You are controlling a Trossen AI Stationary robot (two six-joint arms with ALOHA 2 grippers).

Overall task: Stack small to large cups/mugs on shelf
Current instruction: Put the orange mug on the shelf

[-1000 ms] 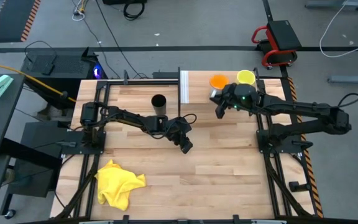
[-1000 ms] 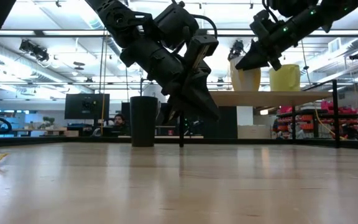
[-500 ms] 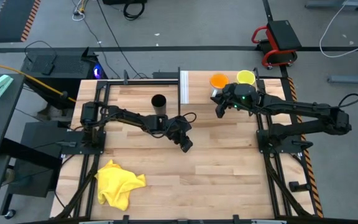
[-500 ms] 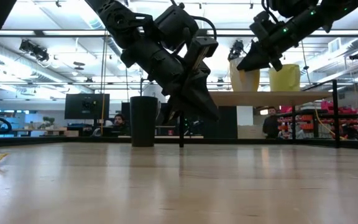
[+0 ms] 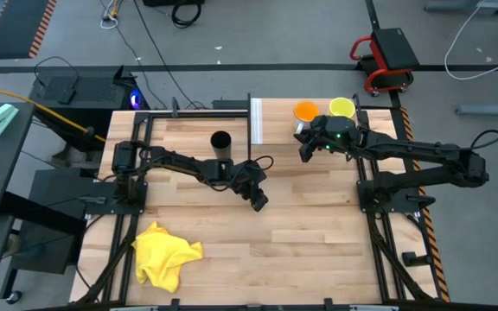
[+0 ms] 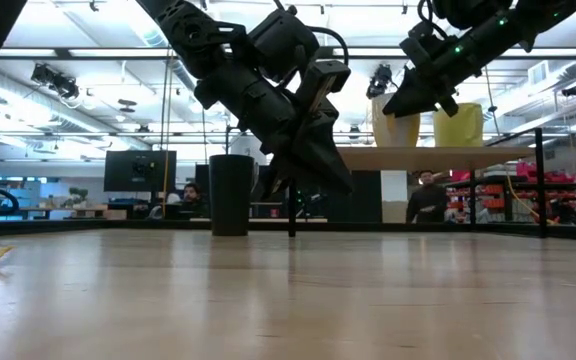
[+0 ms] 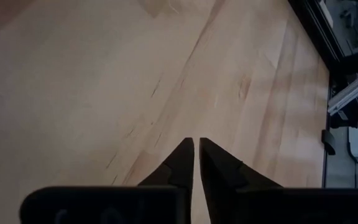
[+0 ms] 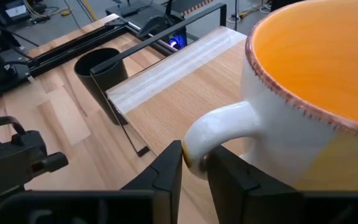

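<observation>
The orange cup (image 8: 316,74), pale on the outside, stands on the shelf (image 5: 279,117), with the yellow-green mug (image 5: 342,107) beside it. The black cup (image 5: 220,141) stands on the tabletop, past the shelf's white end panel (image 8: 173,65). My right gripper (image 8: 194,155) is open, its two fingers on either side of the orange cup's handle. My left gripper (image 7: 196,142) hangs over bare planks at mid-table, holding nothing, with only a thin slit between its fingers. My right gripper comes about level at the lowest bend of the orange cup's handle (image 8: 197,163), one finger on each side and across the loop. Whether the fingers touch the handle, I cannot tell. The cup stands upright on the shelf.
A crumpled yellow cloth (image 5: 167,252) lies near the table's front left corner. Metal frame rails (image 5: 379,199) run along both sides of the table. Bare planks (image 5: 309,233) lie between my left gripper and the near edge. A person (image 6: 425,197) stands in the room behind.
Neither arm has visibly shifted. A person has come into sight in the room behind the table.
</observation>
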